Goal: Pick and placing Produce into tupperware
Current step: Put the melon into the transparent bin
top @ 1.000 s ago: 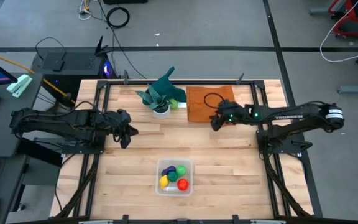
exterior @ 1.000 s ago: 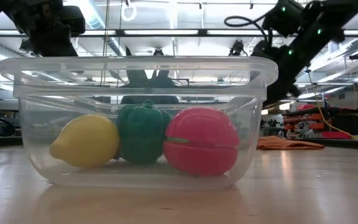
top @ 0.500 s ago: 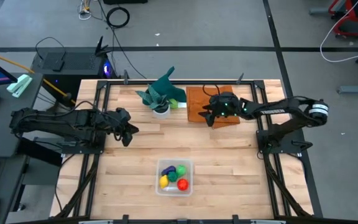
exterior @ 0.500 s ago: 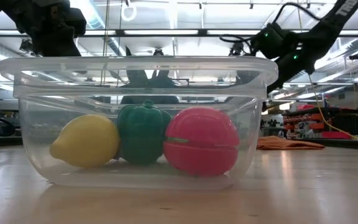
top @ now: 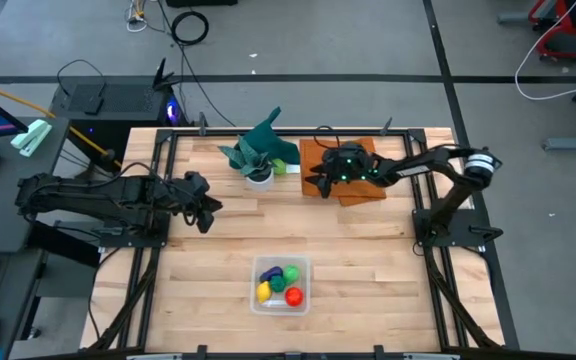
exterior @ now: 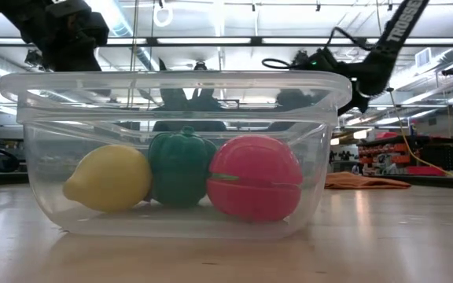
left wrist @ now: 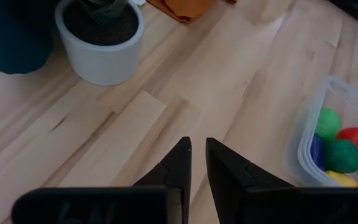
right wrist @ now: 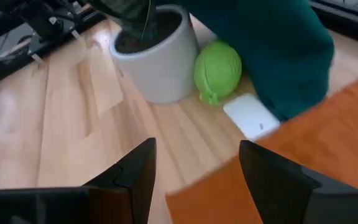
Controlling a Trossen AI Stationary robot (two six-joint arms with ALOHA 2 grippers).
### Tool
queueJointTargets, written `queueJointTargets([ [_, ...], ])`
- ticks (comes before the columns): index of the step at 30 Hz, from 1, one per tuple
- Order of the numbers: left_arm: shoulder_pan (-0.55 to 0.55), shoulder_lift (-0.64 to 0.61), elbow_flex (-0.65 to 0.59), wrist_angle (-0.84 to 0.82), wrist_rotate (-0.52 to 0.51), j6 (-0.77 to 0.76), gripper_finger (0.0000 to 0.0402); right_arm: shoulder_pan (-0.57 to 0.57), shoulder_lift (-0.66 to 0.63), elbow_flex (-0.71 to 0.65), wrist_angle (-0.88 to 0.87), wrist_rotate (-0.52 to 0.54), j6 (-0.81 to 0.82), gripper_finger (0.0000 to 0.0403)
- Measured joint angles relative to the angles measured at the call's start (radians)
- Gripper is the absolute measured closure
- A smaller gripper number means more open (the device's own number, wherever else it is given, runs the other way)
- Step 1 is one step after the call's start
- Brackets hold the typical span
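Note:
The clear tupperware (top: 255,268) stands near the table's front middle and fills the low view (exterior: 171,102). It holds a yellow piece (exterior: 108,177), a dark green one (exterior: 181,167), a red one (exterior: 254,177), and, in the left wrist view, also a bright green one (left wrist: 328,122) and a purple-blue one (left wrist: 316,152). A light green piece (right wrist: 218,71) lies on the table against the white pot (right wrist: 154,56). My right gripper (top: 315,183) is open and empty over the orange cloth's left edge, a short way from that piece. My left gripper (top: 206,212) is shut and empty at the table's left.
The teal-leaved plant in the white pot (top: 259,176) stands at the far middle. The orange cloth (top: 353,160) lies to its right. A small white flat thing (right wrist: 250,116) lies between the light green piece and the cloth. Bare wood lies between pot and tupperware.
My right gripper has gone toward the table's left and far edge, across the orange cloth toward the white pot, its arm reaching farther out. The left arm and the tupperware have kept still.

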Motion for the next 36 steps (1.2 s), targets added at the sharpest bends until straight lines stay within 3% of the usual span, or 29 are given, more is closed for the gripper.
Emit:
queueJointTargets([
  [3,0.0,0.0,0.0,-0.012,0.0,0.0,0.0344,0.012,0.053,0.063,0.0,0.007,-0.048,0.0213],
  [12,0.0,0.0,0.0,-0.052,0.0,0.001,0.0348,0.073,0.179,0.21,-0.05,0.162,-0.235,0.0214],
  [19,0.0,0.0,0.0,-0.054,0.0,0.0,0.0341,0.129,0.251,0.238,-0.069,0.208,-0.317,0.0214],
  [25,0.0,0.0,0.0,-0.054,0.0,-0.007,0.0346,0.156,0.268,0.255,-0.065,0.336,-0.338,0.0217],
  [36,0.0,0.0,0.0,-0.053,0.0,-0.007,0.034,0.155,0.291,0.256,-0.059,0.341,-0.338,0.025],
])
